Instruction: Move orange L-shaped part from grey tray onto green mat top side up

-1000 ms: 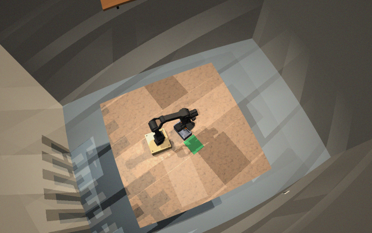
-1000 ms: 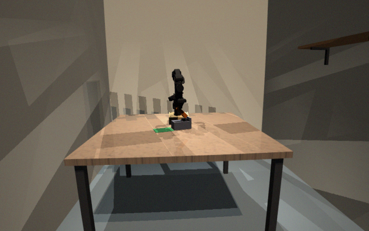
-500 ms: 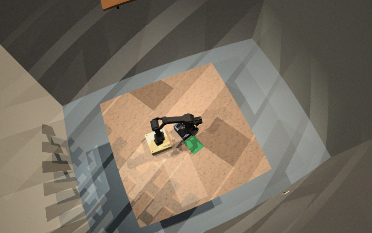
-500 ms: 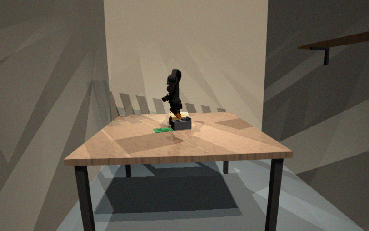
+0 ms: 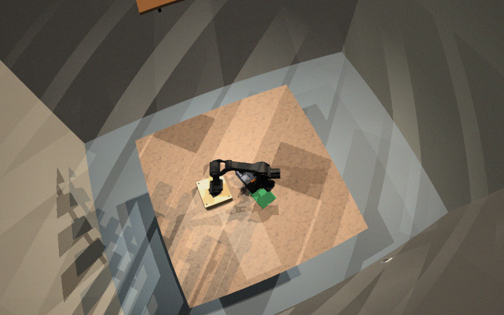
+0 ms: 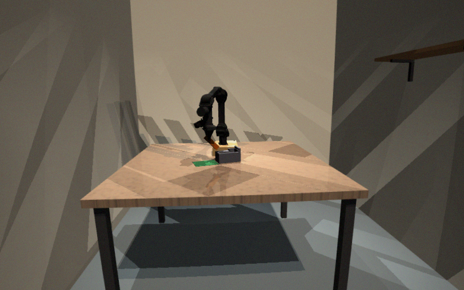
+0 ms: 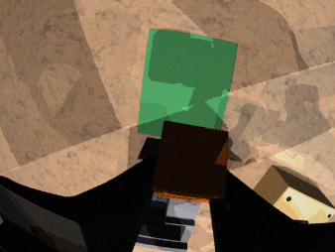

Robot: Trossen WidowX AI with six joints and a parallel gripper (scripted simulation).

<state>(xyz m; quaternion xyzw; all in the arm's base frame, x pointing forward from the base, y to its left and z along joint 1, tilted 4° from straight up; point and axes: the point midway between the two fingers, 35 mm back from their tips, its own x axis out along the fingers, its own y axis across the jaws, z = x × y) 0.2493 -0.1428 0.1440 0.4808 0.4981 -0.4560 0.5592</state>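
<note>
Pinching the orange L-shaped part (image 7: pixel 191 159), the gripper (image 7: pixel 190 186) holds it clear of the grey tray (image 6: pixel 228 156); in the wrist view the part sits at the centre of the frame between the two dark fingers, its far edge overlapping the near edge of the green mat (image 7: pixel 187 77) in the upper middle, and part of the tray shows just below it; in the exterior view the part (image 6: pixel 211 141) hangs tilted under the arm (image 6: pixel 212 112), above and to the left of the tray, with the mat (image 6: pixel 204 162) lying flat on the wooden table (image 6: pixel 171 184) just left of the tray; in the top view the gripper (image 5: pixel 262 182) is at the mat's (image 5: pixel 265 198) upper edge.
</note>
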